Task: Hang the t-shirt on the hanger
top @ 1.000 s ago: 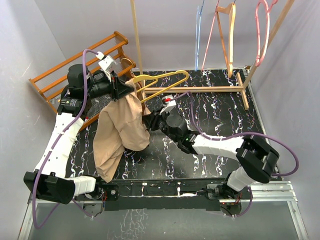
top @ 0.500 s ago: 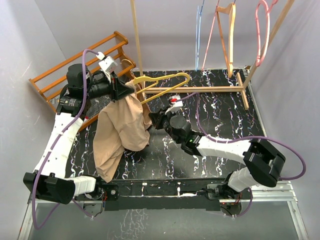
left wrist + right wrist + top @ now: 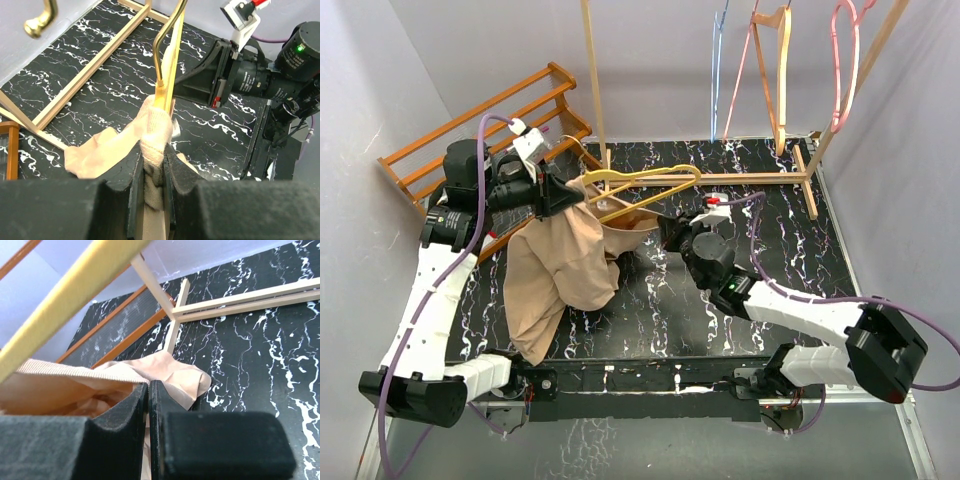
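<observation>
Tan-beige t-shirt (image 3: 560, 265) hangs bunched over the table's (image 3: 650, 320) far-left corner. Its top is clamped together with the mustard hanger (image 3: 655, 172) in the left gripper (image 3: 555, 192). The right gripper (image 3: 662, 228) is pinched tight on the t-shirt's ribbed edge (fabric stretched between both grippers), below the hanger's bar.

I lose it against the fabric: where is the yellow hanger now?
Top view, left of centre: the hanger sticks out rightward from the t-shirt bunched in the left gripper, just beyond the right gripper.
</observation>
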Robot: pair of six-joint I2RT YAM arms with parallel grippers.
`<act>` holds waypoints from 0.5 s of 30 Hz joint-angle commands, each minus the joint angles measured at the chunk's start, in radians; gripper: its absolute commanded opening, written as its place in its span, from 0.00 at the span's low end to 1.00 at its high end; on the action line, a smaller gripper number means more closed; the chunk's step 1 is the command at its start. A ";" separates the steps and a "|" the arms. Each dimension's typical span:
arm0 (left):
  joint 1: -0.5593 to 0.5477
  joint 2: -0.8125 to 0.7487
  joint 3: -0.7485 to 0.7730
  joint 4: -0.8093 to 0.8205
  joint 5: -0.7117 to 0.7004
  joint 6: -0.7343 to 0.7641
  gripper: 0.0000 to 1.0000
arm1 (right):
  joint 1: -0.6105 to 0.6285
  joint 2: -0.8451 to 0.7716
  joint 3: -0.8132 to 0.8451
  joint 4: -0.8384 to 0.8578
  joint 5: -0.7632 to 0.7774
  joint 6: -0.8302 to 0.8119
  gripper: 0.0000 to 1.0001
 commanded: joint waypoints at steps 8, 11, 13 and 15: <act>0.011 -0.090 -0.075 -0.077 -0.007 0.169 0.00 | -0.027 -0.108 -0.004 0.010 0.209 -0.075 0.08; 0.011 -0.116 -0.114 -0.052 -0.032 0.175 0.00 | -0.036 -0.132 -0.004 0.004 0.229 -0.095 0.08; 0.012 -0.126 -0.126 -0.040 -0.037 0.171 0.00 | -0.046 -0.142 -0.002 -0.015 0.242 -0.099 0.08; 0.011 -0.132 -0.129 -0.044 -0.033 0.173 0.00 | -0.058 -0.156 -0.009 -0.024 0.248 -0.102 0.08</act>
